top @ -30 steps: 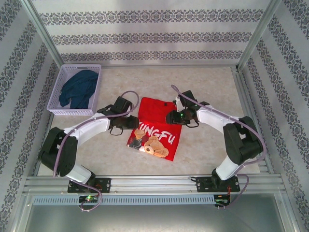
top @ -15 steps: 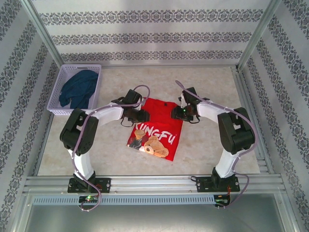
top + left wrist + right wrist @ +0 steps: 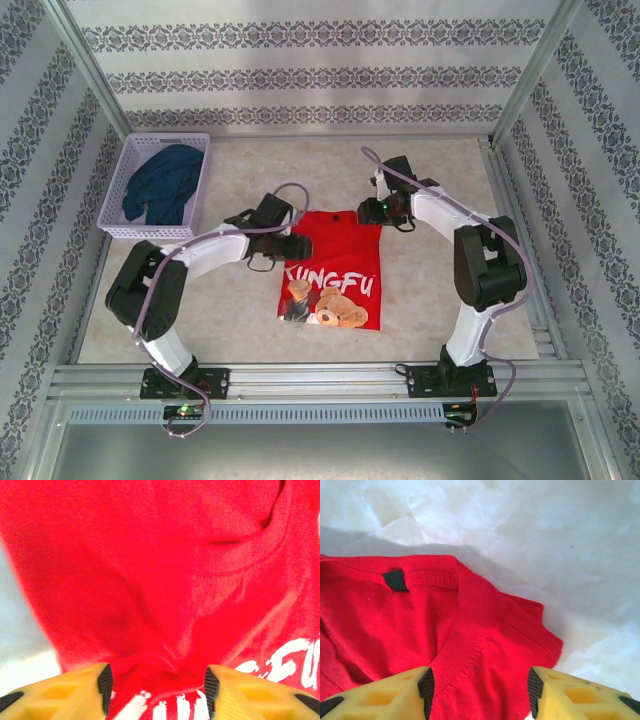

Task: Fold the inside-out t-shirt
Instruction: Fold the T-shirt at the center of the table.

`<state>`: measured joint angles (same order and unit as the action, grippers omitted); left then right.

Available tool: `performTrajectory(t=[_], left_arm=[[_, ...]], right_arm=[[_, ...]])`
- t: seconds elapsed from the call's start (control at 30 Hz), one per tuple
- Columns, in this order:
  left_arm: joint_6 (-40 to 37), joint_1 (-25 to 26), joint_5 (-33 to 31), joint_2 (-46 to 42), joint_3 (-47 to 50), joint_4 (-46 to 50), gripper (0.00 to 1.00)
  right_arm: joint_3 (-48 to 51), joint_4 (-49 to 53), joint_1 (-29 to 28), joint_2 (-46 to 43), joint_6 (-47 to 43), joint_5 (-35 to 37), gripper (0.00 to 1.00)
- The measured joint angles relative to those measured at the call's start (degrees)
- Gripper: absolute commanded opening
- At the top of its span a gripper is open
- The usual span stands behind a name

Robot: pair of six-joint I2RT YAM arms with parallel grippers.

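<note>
T-shirt [image 3: 330, 250] lies lengthwise (collar far), print up.

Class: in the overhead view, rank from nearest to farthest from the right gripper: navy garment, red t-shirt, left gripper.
1. red t-shirt, beside the right gripper
2. left gripper, across the shirt
3. navy garment, far-left basket

White-and-black arms [image 3: 215, 252], lilac cables [image 3: 290, 185], yellow claw fingers [image 3: 60, 695], black pads [image 3: 106, 685]
</note>
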<state>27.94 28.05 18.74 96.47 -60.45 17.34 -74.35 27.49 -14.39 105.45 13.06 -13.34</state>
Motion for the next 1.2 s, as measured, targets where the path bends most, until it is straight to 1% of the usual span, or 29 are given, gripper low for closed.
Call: performTrajectory(t=[0.07,0.13,0.2,0.27,0.47,0.63,0.8,0.93,1.2], left_arm=[[-0.07,-3.30,-0.31,-0.72,-0.57,-0.11,0.63],[-0.37,-6.93,-0.35,0.13,-1.92,-0.17,0.69],[-0.72,-9.62,-0.07,2.54,-4.28,-0.24,0.73],[-1.14,-11.04,0.96,5.44,-6.60,-0.33,0.75],[-3.21,-11.93,5.75,14.86,-13.42,-0.24,0.77],[-4.33,-11.93,8.92,19.15,-16.37,-0.22,0.76],[-5.46,-11.89,11.30,20.76,-17.70,-0.57,0.70],[-6.19,-11.74,12.28,21.88,-18.27,-1.27,0.61],[-6.73,-11.63,14.12,23.91,-19.17,-3.02,0.41]], right_arm=[[0.00,-0.13,1.46,-0.39,0.15,-0.74,0.60],[0.00,-0.22,3.21,-0.04,0.66,-1.75,0.66],[-0.07,-0.42,4.57,0.96,1.20,-2.75,0.69],[-0.48,-0.48,5.03,2.67,1.68,-3.48,0.71],[-1.68,-0.74,4.74,7.63,2.16,-5.90,0.70],[-2.16,-1.07,4.35,9.35,2.86,-7.17,0.68],[-2.54,-1.86,4.02,9.81,3.65,-7.80,0.64],[-2.58,-2.47,3.91,10.12,4.57,-8.04,0.60],[-2.84,-4.96,3.30,11.28,6.51,-10.69,0.45]])
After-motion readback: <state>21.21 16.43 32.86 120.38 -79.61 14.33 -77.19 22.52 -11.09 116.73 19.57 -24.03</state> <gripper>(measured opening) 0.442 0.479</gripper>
